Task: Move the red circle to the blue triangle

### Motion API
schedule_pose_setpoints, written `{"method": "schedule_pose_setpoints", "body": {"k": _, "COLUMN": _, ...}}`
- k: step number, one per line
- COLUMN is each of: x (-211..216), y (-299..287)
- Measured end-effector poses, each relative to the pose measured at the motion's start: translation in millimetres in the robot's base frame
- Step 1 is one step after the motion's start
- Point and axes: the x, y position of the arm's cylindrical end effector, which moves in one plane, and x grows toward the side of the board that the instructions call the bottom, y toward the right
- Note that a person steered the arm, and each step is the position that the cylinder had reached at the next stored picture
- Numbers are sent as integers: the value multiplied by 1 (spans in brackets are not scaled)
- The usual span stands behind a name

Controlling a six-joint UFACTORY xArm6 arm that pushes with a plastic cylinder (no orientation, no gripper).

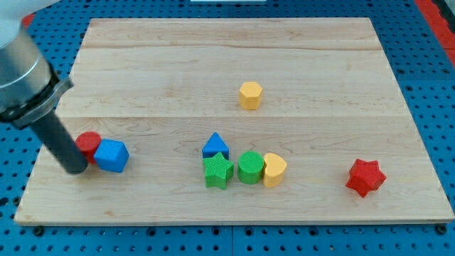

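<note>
Currently my tip [75,168] is pressed against the left side of the red circle [89,144], which is wedged against a blue cube [111,156] on the wooden board [234,57]. Well apart to the right, the blue triangle [215,146] is seen touching a green star [218,171], with no jaws carried by the rod.

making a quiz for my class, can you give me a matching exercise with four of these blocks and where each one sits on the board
Blocks:
1. red circle
2. yellow hexagon
3. red star
4. green star

Places:
A. alone, near the board's middle
B. far toward the view's right
C. just below the blue triangle
D. between my tip and the blue cube

Pairs: 1-D, 2-A, 3-B, 4-C
</note>
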Motion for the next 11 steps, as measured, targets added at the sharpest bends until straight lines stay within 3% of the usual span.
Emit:
{"method": "schedule_pose_setpoints", "body": {"k": 2, "x": -36, "y": -1}}
{"method": "schedule_pose_setpoints", "body": {"k": 9, "x": -39, "y": -29}}
{"method": "schedule_pose_setpoints", "body": {"k": 10, "x": -67, "y": -11}}
{"method": "schedule_pose_setpoints", "body": {"k": 11, "x": -81, "y": 70}}
